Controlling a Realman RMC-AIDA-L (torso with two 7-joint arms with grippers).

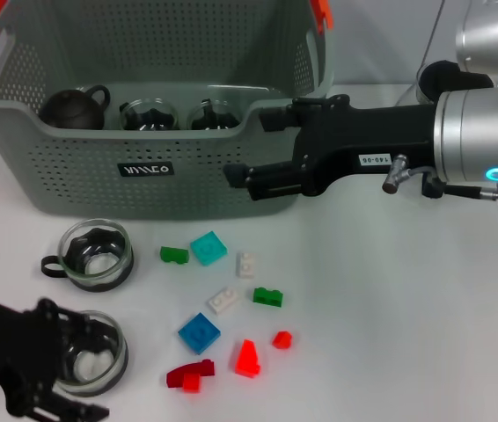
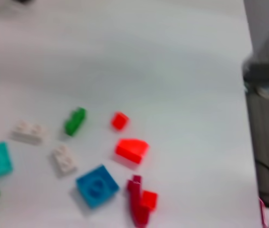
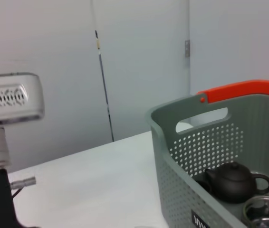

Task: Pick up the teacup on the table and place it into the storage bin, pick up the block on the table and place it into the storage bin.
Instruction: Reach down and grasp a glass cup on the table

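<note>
The grey-green storage bin [image 1: 82, 141] stands at the back and holds a dark teapot [image 1: 71, 107] and two glass teacups [image 1: 150, 114]. Two more glass teacups stand on the table at the front left, one farther back [image 1: 96, 254] and one nearer [image 1: 99, 353]. My left gripper [image 1: 62, 360] is open, with a finger on each side of the nearer teacup. Several small blocks lie in the middle, among them a blue one [image 1: 199, 333] and a red one [image 1: 247, 358]; they also show in the left wrist view [image 2: 96, 185]. My right gripper [image 1: 253, 148] hangs open and empty at the bin's front right corner.
The bin [image 3: 201, 156] with its orange handle clip [image 3: 241, 90] and the teapot [image 3: 232, 180] shows in the right wrist view. The white table [image 1: 407, 308] stretches to the right of the blocks. A cable runs at the back right.
</note>
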